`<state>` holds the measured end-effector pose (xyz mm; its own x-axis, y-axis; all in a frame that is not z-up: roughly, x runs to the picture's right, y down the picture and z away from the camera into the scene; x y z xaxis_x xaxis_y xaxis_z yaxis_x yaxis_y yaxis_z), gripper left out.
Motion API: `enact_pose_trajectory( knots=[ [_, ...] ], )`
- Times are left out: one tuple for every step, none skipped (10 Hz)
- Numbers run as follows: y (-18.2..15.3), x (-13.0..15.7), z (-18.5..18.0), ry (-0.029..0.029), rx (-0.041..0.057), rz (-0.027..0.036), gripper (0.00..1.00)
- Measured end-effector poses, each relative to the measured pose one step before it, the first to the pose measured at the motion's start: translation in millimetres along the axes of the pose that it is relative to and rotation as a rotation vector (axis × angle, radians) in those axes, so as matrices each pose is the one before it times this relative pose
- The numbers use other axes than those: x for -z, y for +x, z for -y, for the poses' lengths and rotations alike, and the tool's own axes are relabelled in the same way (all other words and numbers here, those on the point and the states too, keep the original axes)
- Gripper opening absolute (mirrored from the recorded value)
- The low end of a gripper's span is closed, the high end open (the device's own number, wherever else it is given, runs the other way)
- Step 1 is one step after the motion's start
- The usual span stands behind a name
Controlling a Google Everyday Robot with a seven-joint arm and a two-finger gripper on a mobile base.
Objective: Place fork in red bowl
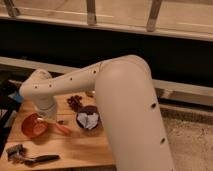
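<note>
The red bowl (33, 126) sits at the left of the wooden table (80, 147). My white arm reaches in from the right and ends in a wrist above the table's left side. The gripper (46, 116) hangs below the wrist, just over the bowl's right rim and mostly hidden by the arm. A small pale glint shows at that rim. I cannot tell whether it is the fork, and I cannot make out the fork elsewhere.
A dark purple bowl (89, 119) with something white in it stands right of the red bowl. An orange item (63, 128) lies between them. A brown cluster (75, 102) lies behind. A black-handled tool (41, 159) lies at the front left, by the table edge.
</note>
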<state>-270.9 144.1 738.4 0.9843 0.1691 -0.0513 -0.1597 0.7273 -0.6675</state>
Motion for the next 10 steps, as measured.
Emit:
enact_pose_trajectory(
  knots=[
    [-22.23,0.59,6.27,-0.00137,0.02334,0.03904,0.0],
    [-16.18,-0.73,2.98,-0.00238,0.01756,0.02529,0.0],
    [-28.33,-1.94,4.12,-0.00536,0.03063,0.04574,0.0],
    [-22.95,-3.3,4.48,-0.00754,0.02093,0.04689,0.0],
    [-19.67,-4.52,2.59,-0.01154,0.01638,0.04857,0.0],
    [-15.59,-4.56,-1.09,-0.01549,0.01278,0.0452,0.0],
    [-14.88,-9.9,-4.57,-0.02878,0.01087,0.05363,0.0],
    [-7.83,-12.9,-5.22,-0.03527,0.00128,0.04964,0.04],
    [-1.53,-5.39,-2.06,-0.02087,-0.00362,0.02904,0.11],
    [3.62,-5.36,-3.28,-0.02104,-0.00817,0.02536,0.22]
  ],
)
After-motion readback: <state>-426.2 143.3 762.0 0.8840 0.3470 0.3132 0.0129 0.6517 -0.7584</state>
